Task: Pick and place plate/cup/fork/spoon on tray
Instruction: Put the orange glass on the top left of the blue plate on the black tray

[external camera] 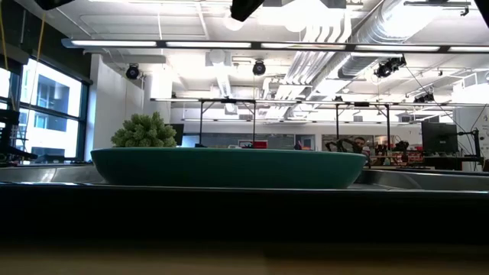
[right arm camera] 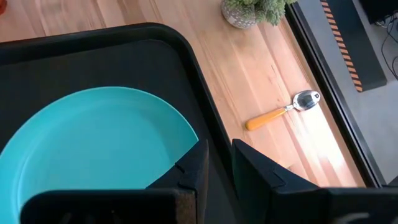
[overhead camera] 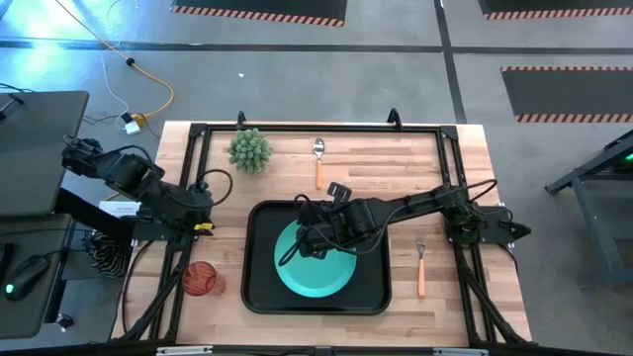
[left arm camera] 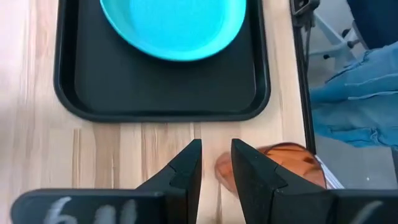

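Note:
The teal plate [overhead camera: 315, 265] lies flat in the black tray [overhead camera: 259, 287] at the table's near middle; it also shows in the low view [external camera: 229, 168]. My right gripper [overhead camera: 303, 237] hovers slightly open above the plate's far-left rim [right arm camera: 93, 149], its fingertips [right arm camera: 219, 152] clear of it. My left gripper [overhead camera: 208, 213] moves slightly open at the table's left edge [left arm camera: 216, 152]. The red-orange cup [overhead camera: 201, 280] stands on the wood left of the tray and nearer than my left gripper [left arm camera: 292, 162]. The spoon [overhead camera: 318, 160] lies beyond the tray. The fork [overhead camera: 420, 267] lies right of the tray.
A spiky green plant in a pot [overhead camera: 249, 149] stands at the far left of the table, beyond the tray. A black frame runs along the table's far and side edges. Bare wood lies between the tray and the fork and around the spoon.

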Robot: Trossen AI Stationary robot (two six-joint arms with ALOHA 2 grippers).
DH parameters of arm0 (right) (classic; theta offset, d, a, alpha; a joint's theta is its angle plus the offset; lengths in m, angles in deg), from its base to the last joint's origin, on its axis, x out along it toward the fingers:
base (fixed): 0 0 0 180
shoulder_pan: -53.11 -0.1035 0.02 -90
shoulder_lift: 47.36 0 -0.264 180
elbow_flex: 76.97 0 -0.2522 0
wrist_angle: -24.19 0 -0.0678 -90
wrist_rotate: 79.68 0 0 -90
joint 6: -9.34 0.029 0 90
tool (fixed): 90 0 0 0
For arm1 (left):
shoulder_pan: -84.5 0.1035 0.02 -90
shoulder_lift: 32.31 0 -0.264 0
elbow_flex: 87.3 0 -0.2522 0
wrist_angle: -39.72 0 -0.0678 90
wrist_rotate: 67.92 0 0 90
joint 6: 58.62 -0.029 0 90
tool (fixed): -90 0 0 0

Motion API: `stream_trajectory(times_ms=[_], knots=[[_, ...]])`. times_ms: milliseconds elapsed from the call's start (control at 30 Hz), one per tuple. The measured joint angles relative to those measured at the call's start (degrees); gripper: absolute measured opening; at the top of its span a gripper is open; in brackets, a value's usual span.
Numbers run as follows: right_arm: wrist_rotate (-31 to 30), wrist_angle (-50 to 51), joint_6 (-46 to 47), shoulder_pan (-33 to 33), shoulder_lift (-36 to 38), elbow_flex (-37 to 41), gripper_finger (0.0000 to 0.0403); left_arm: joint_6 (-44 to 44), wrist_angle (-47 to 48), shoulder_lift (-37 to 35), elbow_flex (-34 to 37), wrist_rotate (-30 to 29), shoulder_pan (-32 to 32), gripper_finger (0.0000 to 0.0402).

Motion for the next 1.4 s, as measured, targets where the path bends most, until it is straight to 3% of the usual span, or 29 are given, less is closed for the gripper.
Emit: stream_trajectory(times_ms=[333, 900, 1400], knots=[[0.00, 0.80, -0.24, 0.37, -0.02, 0.00, 0.0064, 3.48, 0.56, 2.95, 0.00, 2.27, -5.44, 0.0076], [0.02, 1.01, -0.37, 0.37, -0.02, 0.02, 0.0064, 13.75, 0.53, 11.33, 0.00, -0.23, -20.39, 0.0076], [0.02, 1.01, -0.46, 0.37, -0.04, 0.05, 0.0064, 14.68, 3.34, 19.26, 0.00, -3.35, -22.02, 0.0076]])
